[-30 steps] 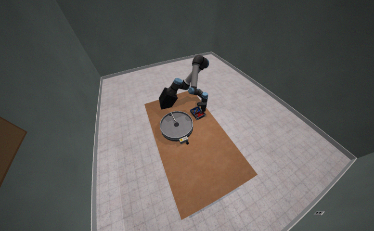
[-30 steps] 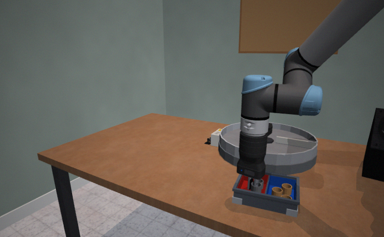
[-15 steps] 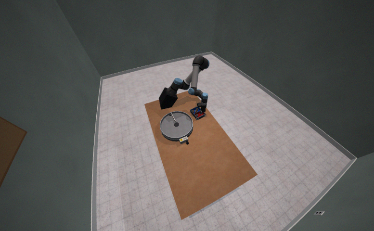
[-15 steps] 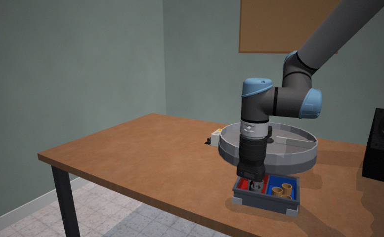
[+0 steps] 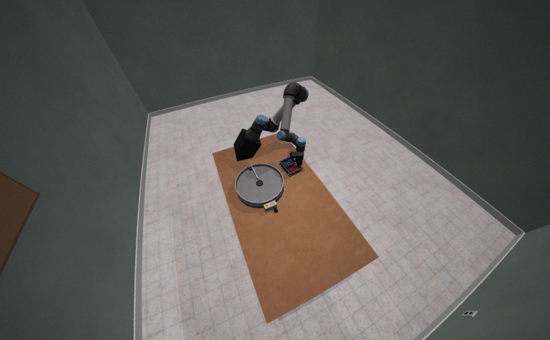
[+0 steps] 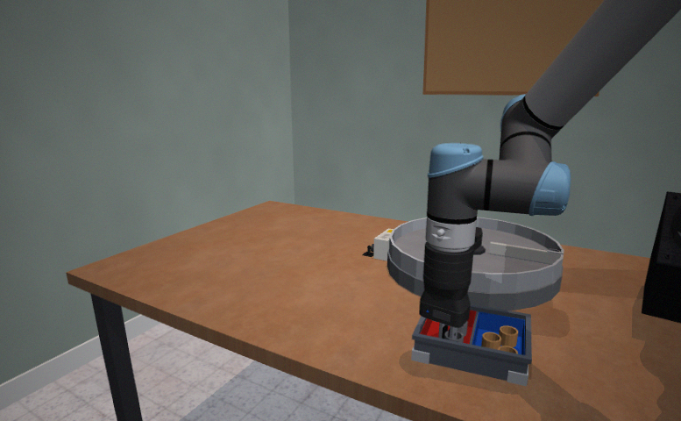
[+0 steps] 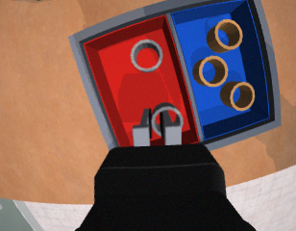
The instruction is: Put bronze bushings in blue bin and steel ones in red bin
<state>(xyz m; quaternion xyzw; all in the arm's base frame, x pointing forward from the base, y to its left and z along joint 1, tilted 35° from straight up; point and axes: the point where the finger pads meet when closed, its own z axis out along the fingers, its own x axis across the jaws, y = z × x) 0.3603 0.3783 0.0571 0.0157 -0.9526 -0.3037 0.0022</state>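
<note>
So my gripper is down over the red bin, and it's pinched narrow on a steel bushing. Looks like I've got it by the wall, one finger in the bore and the other on the outside. The tips are inside the bin's outline in the wrist view; can't tell if the bushing is touching the bin floor.

There's a loose steel bushing in that same red bin, ahead of my fingers and well apart from the one I'm holding. It's standing upright with its open end facing up.

Just beside my fingers, across the divider, is the blue bin. It has three bronze bushings in it: a near one, a middle one and a far one, going by distance from my tips. So the colors all match their bins, with the steel one in my grip over red too.

The turntable is off to the side of my tool, past the bins, with a thin bar reaching over its disc and a small white box by its rim.
</note>
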